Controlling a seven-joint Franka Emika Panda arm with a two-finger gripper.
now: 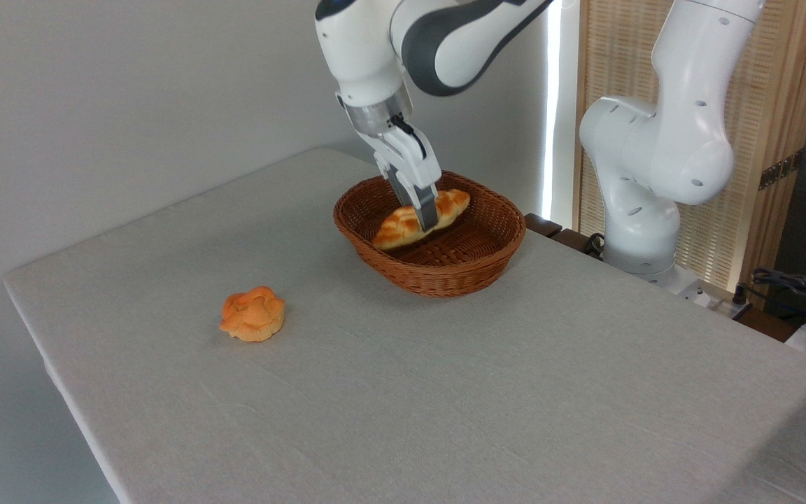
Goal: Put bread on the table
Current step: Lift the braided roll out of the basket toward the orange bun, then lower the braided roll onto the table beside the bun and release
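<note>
Gripper is clamping the braided loaf around its middle, fingers pointing down and slightly tilted, one finger showing in front of the crust, the other hidden behind it. Loaf is hanging inside the wicker basket, tilted, its right end higher and near the far rim, its left end lower and sitting close to the basket floor; can't tell whether that end is touching the weave. Basket is sitting on the grey table, toward the far edge, to the left of the arm's white base. Round orange knotted bun is lying on the tabletop well to the left of the basket, nearer the front, apart from everything else.
</note>
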